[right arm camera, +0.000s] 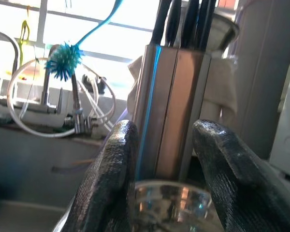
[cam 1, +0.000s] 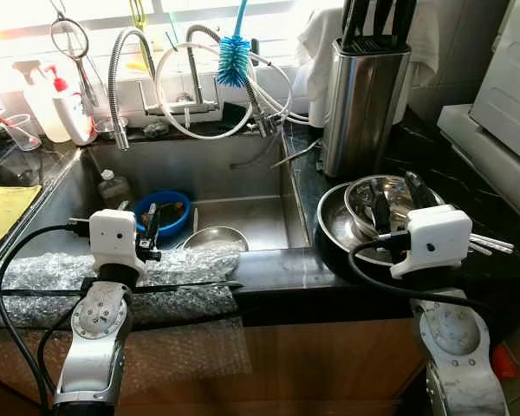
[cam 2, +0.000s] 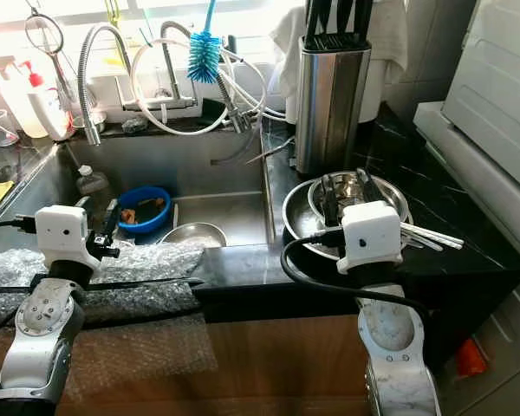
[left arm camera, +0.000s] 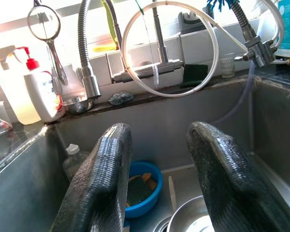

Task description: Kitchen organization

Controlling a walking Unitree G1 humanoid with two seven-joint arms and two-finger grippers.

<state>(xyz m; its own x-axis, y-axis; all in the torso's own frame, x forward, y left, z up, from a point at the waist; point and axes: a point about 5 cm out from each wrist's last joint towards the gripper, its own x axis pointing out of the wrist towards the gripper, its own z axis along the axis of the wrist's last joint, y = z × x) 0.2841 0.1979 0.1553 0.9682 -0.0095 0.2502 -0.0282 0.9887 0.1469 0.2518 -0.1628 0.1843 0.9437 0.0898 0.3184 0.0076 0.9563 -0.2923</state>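
On the black counter right of the sink, nested steel bowls [cam 1: 357, 227] sit in front of a tall steel knife block [cam 1: 361, 100]. My right gripper [cam 1: 399, 201] hovers just over the bowls, open, both fingers above the inner bowl, with the knife block [right arm camera: 176, 96] straight ahead. My left gripper [cam 1: 147, 227] is held above the sink's [cam 1: 243, 204] front edge, open with nothing between its fingers [left arm camera: 106, 179]. Down in the sink lie a blue bowl [left arm camera: 142, 186] holding scraps, a steel bowl [cam 1: 215, 238] and a small bottle [cam 1: 113, 186].
Bubble wrap [cam 1: 182, 269] covers the sink's front edge. Flexible faucets [cam 1: 121, 61], hoses and a blue bottle brush [cam 1: 234, 59] hang behind the sink. A spray bottle [cam 1: 65, 108] stands at the back left, with a yellow cloth [cam 1: 0, 212] on the left. Right: metal utensils [cam 1: 490, 244], a white appliance [cam 1: 503, 95].
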